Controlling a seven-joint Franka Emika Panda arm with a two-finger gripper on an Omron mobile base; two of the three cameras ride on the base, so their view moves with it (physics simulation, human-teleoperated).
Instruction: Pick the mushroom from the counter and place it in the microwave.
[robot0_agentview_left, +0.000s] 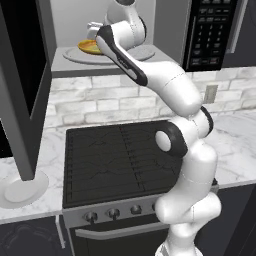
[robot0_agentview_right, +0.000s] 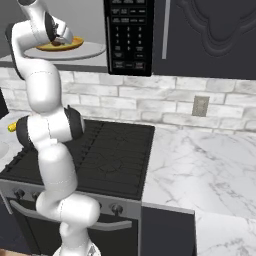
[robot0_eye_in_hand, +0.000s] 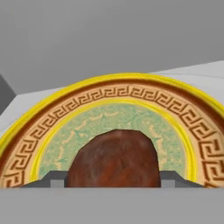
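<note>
The mushroom (robot0_eye_in_hand: 113, 155), a brown cap, sits between my two finger tips just above the middle of a yellow-orange patterned plate (robot0_eye_in_hand: 131, 103). The tips press against its sides, so my gripper (robot0_eye_in_hand: 113, 180) is shut on it. That plate (robot0_agentview_left: 88, 48) rests on the round turntable (robot0_agentview_left: 145, 54) inside the microwave (robot0_agentview_left: 210, 30), whose cavity is light grey. My arm reaches up and in, with the gripper (robot0_agentview_right: 62, 40) over the plate (robot0_agentview_right: 70, 46). The marble counter (robot0_agentview_right: 200, 165) lies below.
The microwave's black door (robot0_agentview_left: 20, 90) hangs open at the left. A black stove top (robot0_agentview_left: 115, 155) lies under the arm. A white plate (robot0_agentview_left: 22, 190) sits on the counter left of the stove. The button panel (robot0_agentview_right: 127, 35) is right of the cavity.
</note>
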